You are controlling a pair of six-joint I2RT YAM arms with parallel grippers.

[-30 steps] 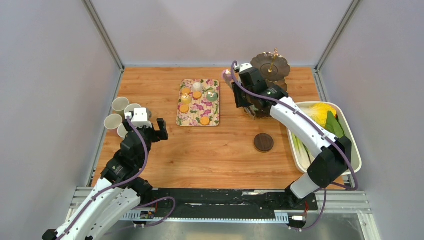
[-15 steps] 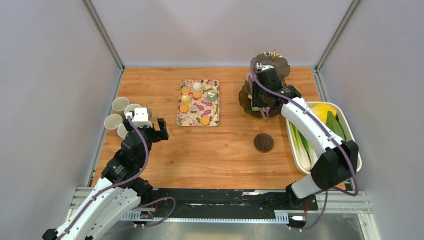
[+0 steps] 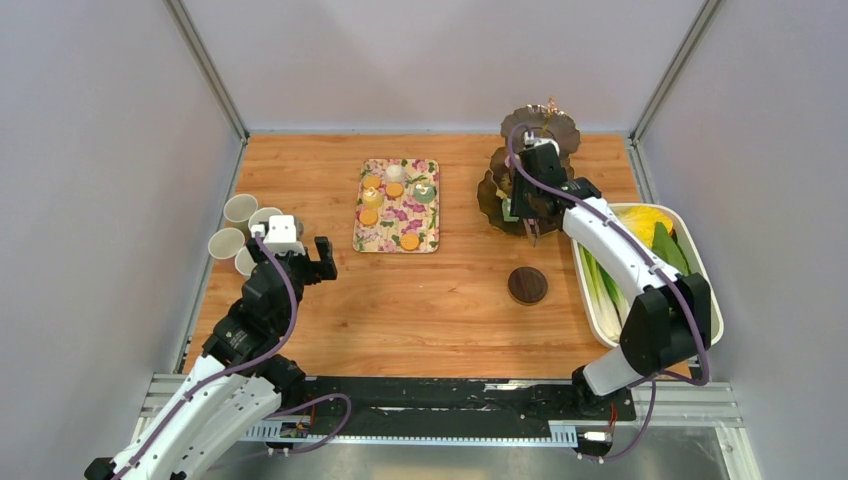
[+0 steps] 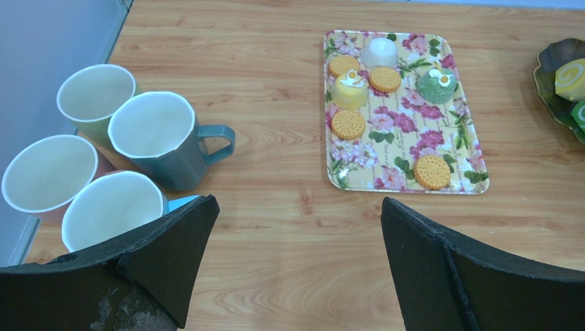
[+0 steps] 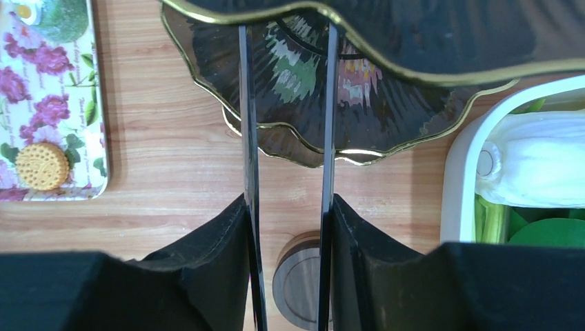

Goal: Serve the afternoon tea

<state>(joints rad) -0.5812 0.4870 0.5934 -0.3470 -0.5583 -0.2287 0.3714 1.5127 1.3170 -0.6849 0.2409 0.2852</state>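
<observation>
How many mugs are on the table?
4, huddled at the table's left edge: green mug at the back, teal mug beside it, pink mug leftmost, blue mug nearest the left gripper. None seems hidden.

Open tabletop [image 3: 458,215] between tray [image 3: 378,238] and stand [image 3: 522,125]

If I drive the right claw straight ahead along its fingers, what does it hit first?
The tiered stand. The right claw holds tongs with their tips under the gold rim of one scalloped plate, above another dark plate; pushing on likely strikes the stand first, though depth is unclear.
</observation>
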